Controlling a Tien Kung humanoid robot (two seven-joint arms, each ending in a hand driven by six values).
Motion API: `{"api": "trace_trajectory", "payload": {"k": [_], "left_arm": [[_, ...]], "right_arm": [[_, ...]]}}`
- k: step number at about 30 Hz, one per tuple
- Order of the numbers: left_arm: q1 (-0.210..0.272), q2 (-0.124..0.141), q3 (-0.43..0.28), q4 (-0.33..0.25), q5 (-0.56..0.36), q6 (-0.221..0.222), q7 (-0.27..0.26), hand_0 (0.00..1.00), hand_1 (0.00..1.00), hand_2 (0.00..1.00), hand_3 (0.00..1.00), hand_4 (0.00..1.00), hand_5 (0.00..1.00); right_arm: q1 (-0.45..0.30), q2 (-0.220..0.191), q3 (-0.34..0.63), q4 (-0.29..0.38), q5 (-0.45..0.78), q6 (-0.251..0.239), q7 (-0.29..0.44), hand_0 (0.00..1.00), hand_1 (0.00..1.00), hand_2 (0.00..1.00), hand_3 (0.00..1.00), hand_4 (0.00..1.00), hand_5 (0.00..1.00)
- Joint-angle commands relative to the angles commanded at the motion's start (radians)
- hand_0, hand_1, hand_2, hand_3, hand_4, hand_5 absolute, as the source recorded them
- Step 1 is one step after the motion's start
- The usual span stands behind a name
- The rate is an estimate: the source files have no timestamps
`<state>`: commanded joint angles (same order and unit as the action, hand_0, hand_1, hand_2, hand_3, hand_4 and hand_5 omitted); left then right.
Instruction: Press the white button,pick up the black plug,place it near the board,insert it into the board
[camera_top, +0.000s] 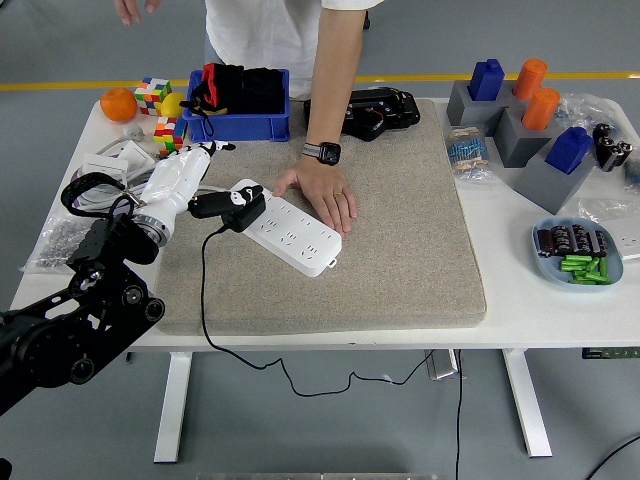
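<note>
Fingers (205, 152) of the left hand (180, 180) point up and away, loosely spread, holding nothing. The plug (240, 211) sits at the board's (290, 228) left end. A person's hand (322, 193) presses the board's far edge on the mat (400, 230).

The person's raised hand (137, 9) is cut off by the picture's top edge, as is the body above the chest. The left arm (70, 335) runs out at the left edge. The black cable (300, 377) drops over the table's near edge. The left hand's (185, 180) fingertips stand clearly apart against the clutter.
</note>
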<state>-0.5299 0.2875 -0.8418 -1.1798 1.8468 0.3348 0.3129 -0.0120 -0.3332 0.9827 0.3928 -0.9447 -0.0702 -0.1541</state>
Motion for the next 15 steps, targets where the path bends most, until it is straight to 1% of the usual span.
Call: {"api": "trace_trajectory", "payload": {"k": [4, 8, 11, 14, 15], "left_arm": [[0.035, 0.0, -0.093, 0.012, 0.011, 0.003, -0.006, 0.901, 0.931, 0.87, 0.82, 0.87, 0.649], [0.082, -0.001, -0.206, 0.015, 0.029, 0.0, -0.01, 0.901, 0.931, 0.87, 0.82, 0.87, 0.649], [0.112, 0.001, -0.275, -0.002, 0.046, -0.012, -0.003, 0.901, 0.93, 0.868, 0.82, 0.866, 0.646], [0.14, -0.002, -0.332, -0.023, 0.058, -0.012, -0.005, 0.901, 0.93, 0.868, 0.82, 0.866, 0.646], [0.154, -0.007, -0.361, -0.03, 0.061, -0.01, -0.011, 0.901, 0.93, 0.868, 0.82, 0.866, 0.646]], "right_arm": [[0.001, 0.002, 0.004, 0.001, -0.002, 0.0, -0.001, 0.643, 0.599, 0.648, 0.625, 0.663, 0.394], [0.001, 0.003, 0.01, 0.001, -0.005, 0.0, -0.001, 0.643, 0.599, 0.648, 0.625, 0.663, 0.394], [0.003, 0.001, 0.013, 0.002, -0.006, -0.001, 0.0, 0.643, 0.599, 0.648, 0.626, 0.664, 0.394], [0.006, -0.001, 0.014, 0.003, -0.007, -0.001, 0.0, 0.643, 0.599, 0.648, 0.626, 0.664, 0.394], [0.008, -0.001, 0.017, 0.002, -0.009, -0.002, 0.0, 0.643, 0.599, 0.648, 0.626, 0.664, 0.394]]}}
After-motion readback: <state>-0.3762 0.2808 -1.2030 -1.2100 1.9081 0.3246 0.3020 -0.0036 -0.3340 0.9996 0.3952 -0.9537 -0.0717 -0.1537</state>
